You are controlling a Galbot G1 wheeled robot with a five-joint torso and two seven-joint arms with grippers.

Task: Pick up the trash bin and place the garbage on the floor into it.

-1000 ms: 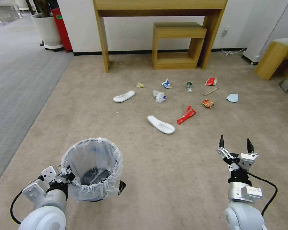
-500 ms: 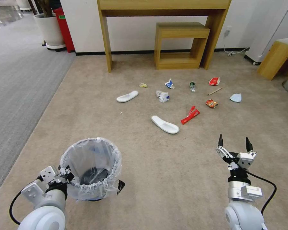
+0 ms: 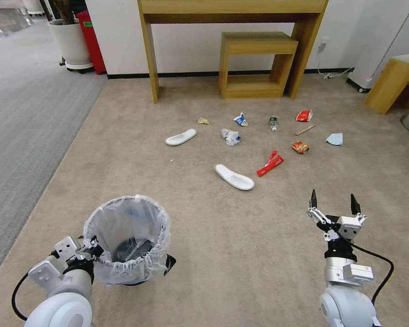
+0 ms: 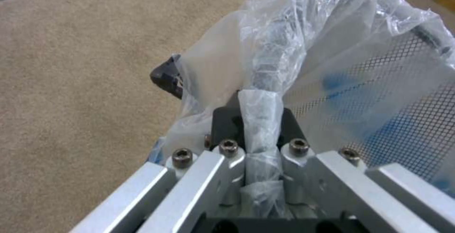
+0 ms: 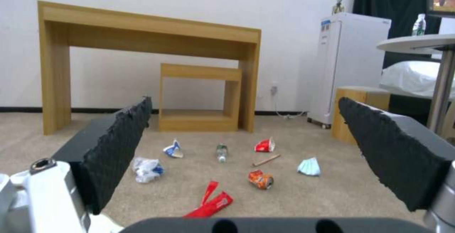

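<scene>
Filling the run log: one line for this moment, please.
left gripper: shut on trash bin rim | right gripper: open, empty | garbage: on floor

A tall wooden console (image 3: 234,9) stands against the white wall (image 3: 191,45), and a smaller open wooden cube stool (image 3: 256,63) sits under it, toward its right leg. A grey ribbed carpet (image 3: 27,118) lies to the left. At the far left a white planter (image 3: 70,43) stands beside a red box (image 3: 92,41). On the right sit a wooden block (image 3: 391,81) and a white mini fridge (image 5: 348,69), with a white cable (image 3: 334,72) along the skirting.
</scene>
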